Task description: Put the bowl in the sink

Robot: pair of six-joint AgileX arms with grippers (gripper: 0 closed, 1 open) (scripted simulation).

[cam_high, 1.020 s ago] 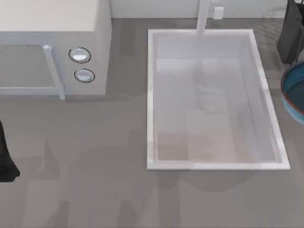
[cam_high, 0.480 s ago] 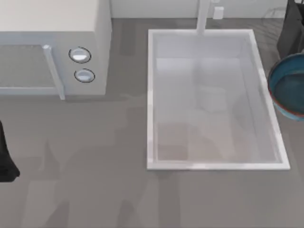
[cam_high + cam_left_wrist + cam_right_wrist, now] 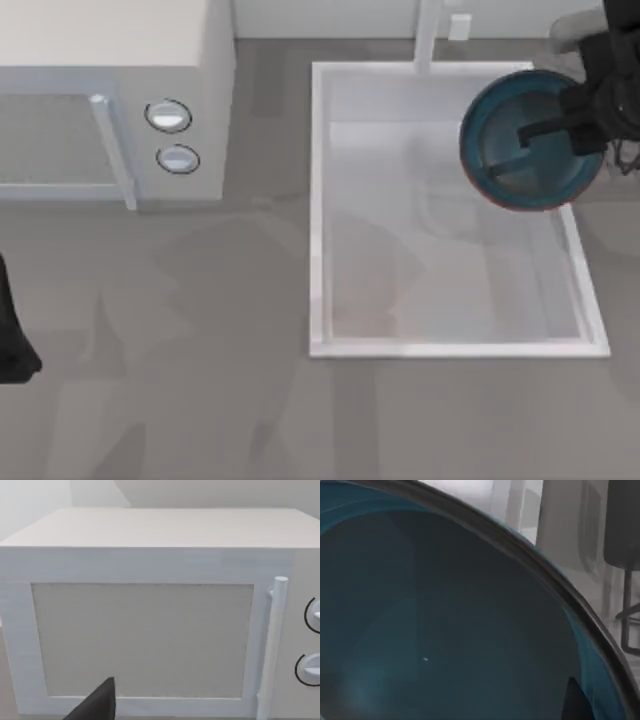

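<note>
— Swinging in from the table's right edge, the bowl [image 3: 532,140] has travelled leftward since a second ago and now hangs over the sink's far right corner!

— And the right gripper [image 3: 560,125]?

— Clamped on the bowl's right rim, one dark finger [image 3: 535,130] reaching into the teal interior. The bowl is carried above the basin, tilted a little, its reddish-brown rim overlapping the sink's [image 3: 318,200] right wall in the top view.

— What does the wrist camera give us?

— The right wrist view looks straight into the bowl [image 3: 445,630], teal all the way across, with the dark rim curving past and a sliver of a fingertip [image 3: 577,702] low down.

— Around it?

— White faucet post [image 3: 427,35] stands at the sink's far short side, just left of the bowl. White microwave [image 3: 110,100] sits well to the left, two round knobs [image 3: 168,116] beside its door handle.

— Left arm?

— Parked at the table's left edge [image 3: 12,330]. Its wrist camera faces the microwave door [image 3: 145,640], and I cannot tell whether its jaws are apart or closed.
</note>
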